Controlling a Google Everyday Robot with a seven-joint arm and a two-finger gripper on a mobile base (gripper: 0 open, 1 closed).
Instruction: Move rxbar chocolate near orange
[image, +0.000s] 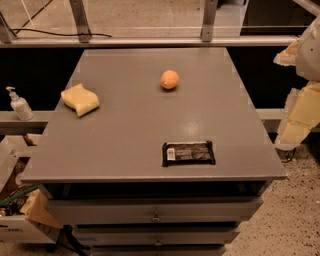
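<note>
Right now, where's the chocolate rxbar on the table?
In the camera view, the rxbar chocolate lies flat near the front edge of the table, right of centre, with the orange farther back; the pincer is off the right edge, apart from it.

So we've got the table (125, 130) in the middle, with drawers (155, 212) stacked under its top. On it, the orange (169, 79) sits toward the back, and the sponge (80, 100) is off to its left near the left edge. The chocolate bar (188, 153) lies flat by the front edge, well apart from the orange. We see the gripper (292, 131) hanging past the table's right edge. A pump bottle (19, 105) stands on a ledge left of the table.
</note>
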